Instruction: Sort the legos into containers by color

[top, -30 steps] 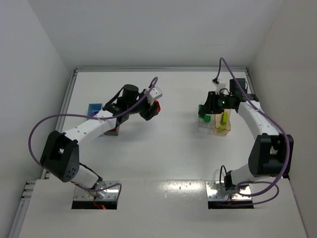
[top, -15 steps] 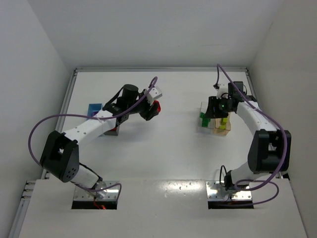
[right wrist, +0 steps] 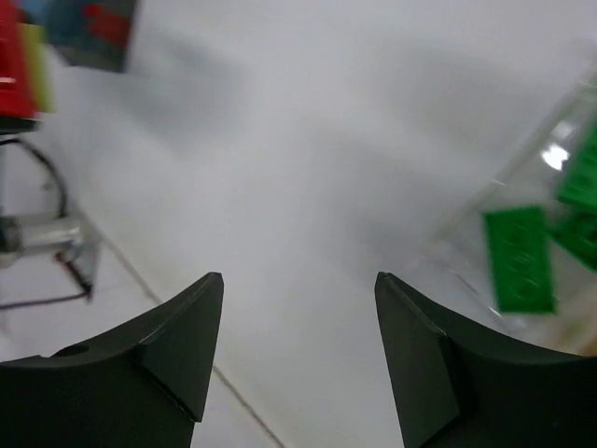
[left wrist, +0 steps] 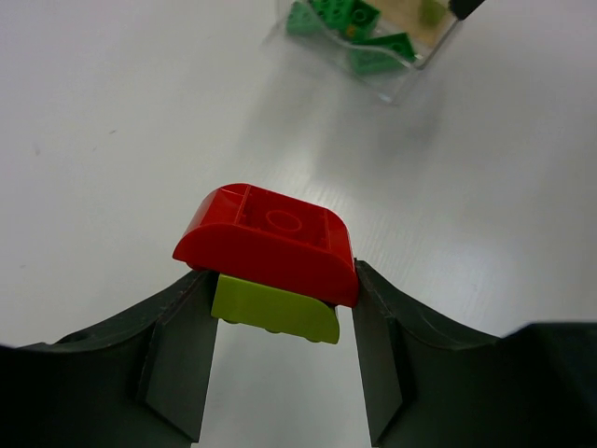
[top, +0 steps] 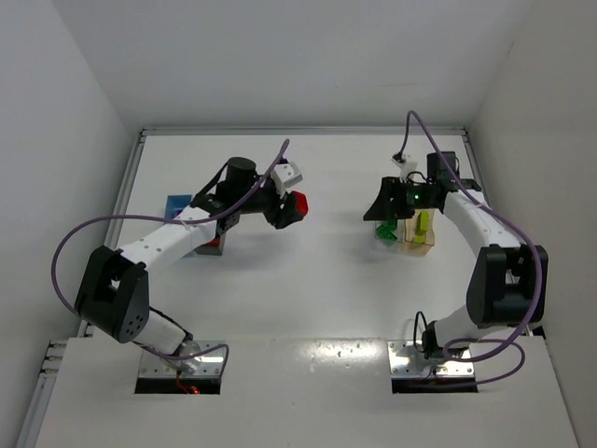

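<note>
Two arms: they rise from metal base plates (top: pixel 180 366) at the near edge of the white worktop (top: pixel 317 280). The left arm reaches toward the middle and the right arm bends in toward the middle.
Dark grey bin (top: pixel 215 245): sits on the left side and is partly hidden under the left arm, with something red inside.
Tan-orange bin (top: pixel 419 241): stands on the right, touching the clear bin, with an upright yellow-green brick (top: pixel 423 222) inside.
Clear bin (top: pixel 383 233): stands just left of the tan-orange one, with several green legos (left wrist: pixel 347 14) inside.
Left claw (top: pixel 287 209): closed on a two-piece stack and held over bare worktop, between the left and right bins and well apart from both.
Red lego (left wrist: pixel 270 238): a round-topped brick forming the upper piece of that stack.
Yellow-green lego (left wrist: pixel 275 313): a flat piece stuck beneath the red one, sitting between the fingertips.
Right claw (right wrist: pixel 297 327): spread wide with nothing between its fingers, just beside the left wall of the clear bin.
Light blue bin (top: pixel 176 203): farthest on the left, beside the left arm's forearm. The right wrist view shows the dark grey bin blurred, with something red inside.
</note>
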`<state>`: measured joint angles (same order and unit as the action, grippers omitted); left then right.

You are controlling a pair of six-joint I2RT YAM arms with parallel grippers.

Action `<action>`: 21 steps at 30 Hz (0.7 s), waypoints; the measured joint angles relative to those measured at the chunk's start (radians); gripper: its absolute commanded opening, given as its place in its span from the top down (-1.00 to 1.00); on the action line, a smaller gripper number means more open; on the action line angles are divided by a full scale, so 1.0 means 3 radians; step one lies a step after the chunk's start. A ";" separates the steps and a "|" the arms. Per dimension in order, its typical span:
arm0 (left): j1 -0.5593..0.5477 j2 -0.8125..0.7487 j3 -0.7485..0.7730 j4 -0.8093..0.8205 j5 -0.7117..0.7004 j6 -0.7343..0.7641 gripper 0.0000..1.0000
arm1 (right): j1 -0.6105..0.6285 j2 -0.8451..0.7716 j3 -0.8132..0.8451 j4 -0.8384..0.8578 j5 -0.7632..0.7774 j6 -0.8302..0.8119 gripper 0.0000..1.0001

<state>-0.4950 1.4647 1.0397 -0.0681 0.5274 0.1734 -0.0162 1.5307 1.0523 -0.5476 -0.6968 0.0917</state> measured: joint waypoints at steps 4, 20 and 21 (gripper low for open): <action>0.0046 0.0000 -0.0061 0.0104 0.0456 -0.0174 0.33 | 0.0134 0.0149 0.0189 0.0032 -0.0932 0.0046 -0.33; -0.0351 0.0055 -0.0090 0.0099 0.0679 -0.0229 0.33 | 0.0867 0.0581 0.0758 0.0038 -0.1854 0.0161 -0.35; -0.0375 0.0065 -0.0088 0.0079 0.0612 -0.0210 0.33 | 0.0895 0.0581 0.0782 0.0039 -0.1811 0.0163 -0.35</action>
<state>-0.6075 1.4841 1.0134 -0.0444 0.7109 0.1104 0.2523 1.7050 1.2869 -0.5358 -1.2400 0.1406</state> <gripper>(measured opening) 0.589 0.677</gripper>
